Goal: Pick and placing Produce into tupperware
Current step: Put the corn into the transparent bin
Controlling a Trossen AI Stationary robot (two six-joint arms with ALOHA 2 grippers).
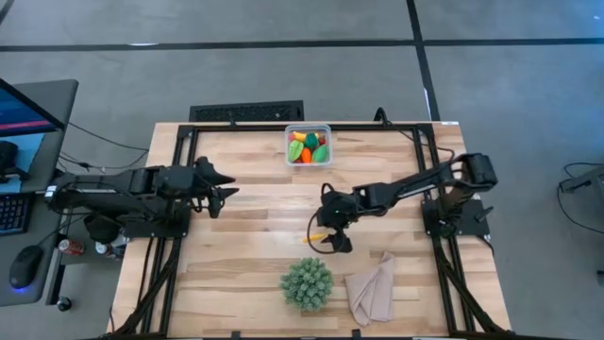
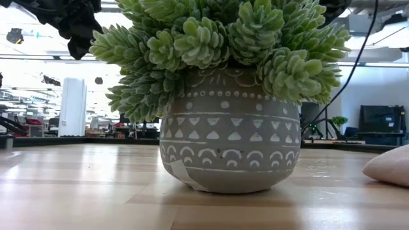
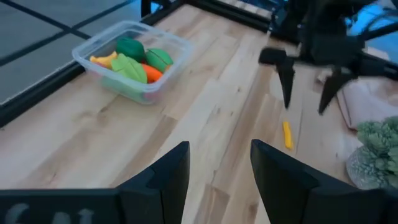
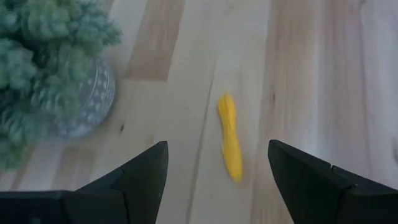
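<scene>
The clear tupperware point(image 1: 309, 145) stands at the table's far edge, with green, orange, yellow and red produce inside; the left wrist view shows the tupperware point(image 3: 134, 59) too. One yellow banana point(image 4: 230, 144) lies flat on the wood near the table's middle. My right gripper point(image 4: 217, 180) hovers open above the banana point(image 1: 317, 229), slanting down, its fingers standing to either side without touching. My left gripper point(image 1: 225, 187) is open and holds nothing, drawn back at the table's left side. The left wrist view looks past my left gripper point(image 3: 217, 168) to the banana point(image 3: 286, 134) and my right gripper point(image 3: 308, 93).
A spiky green plant in a patterned grey pot point(image 1: 307, 283) stands near the front edge, just in front of the banana; the low view is filled by the pot point(image 2: 230, 147). A beige cloth point(image 1: 371, 288) lies to its right. Bare wood lies between the banana and the tupperware.
</scene>
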